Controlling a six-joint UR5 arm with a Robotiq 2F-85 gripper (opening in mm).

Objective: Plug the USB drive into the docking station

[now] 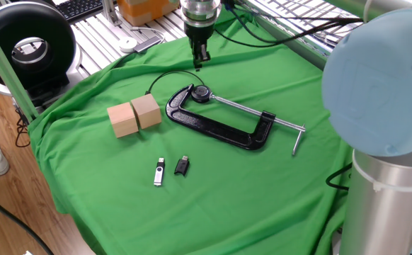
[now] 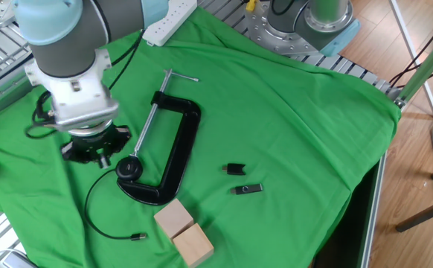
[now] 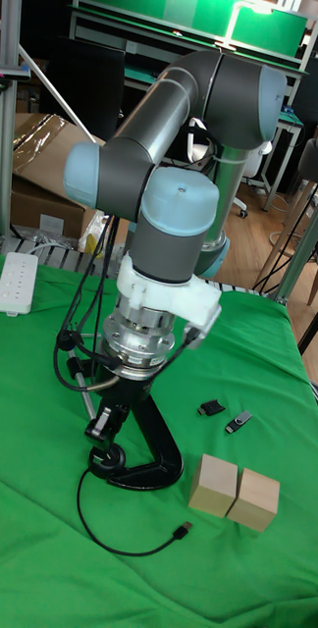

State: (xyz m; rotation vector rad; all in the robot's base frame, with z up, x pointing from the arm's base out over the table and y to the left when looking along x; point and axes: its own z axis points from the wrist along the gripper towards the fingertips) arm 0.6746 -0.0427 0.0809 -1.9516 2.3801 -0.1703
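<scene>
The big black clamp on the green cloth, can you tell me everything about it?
The black clamp is a C-shaped metal frame lying flat on the green cloth. A silver screw rod with a crossbar handle runs through one end to a round black device at the other. The device, which has a USB cable, is clamped in it. The wooden blocks sit nearby, side by side.

The arm (image 3: 169, 108) is built from dark grey tubes with pale blue caps at the joints. A white collar and a silver ribbed ring are seen at the wrist (image 3: 154, 324), where black cables are attached.
</scene>
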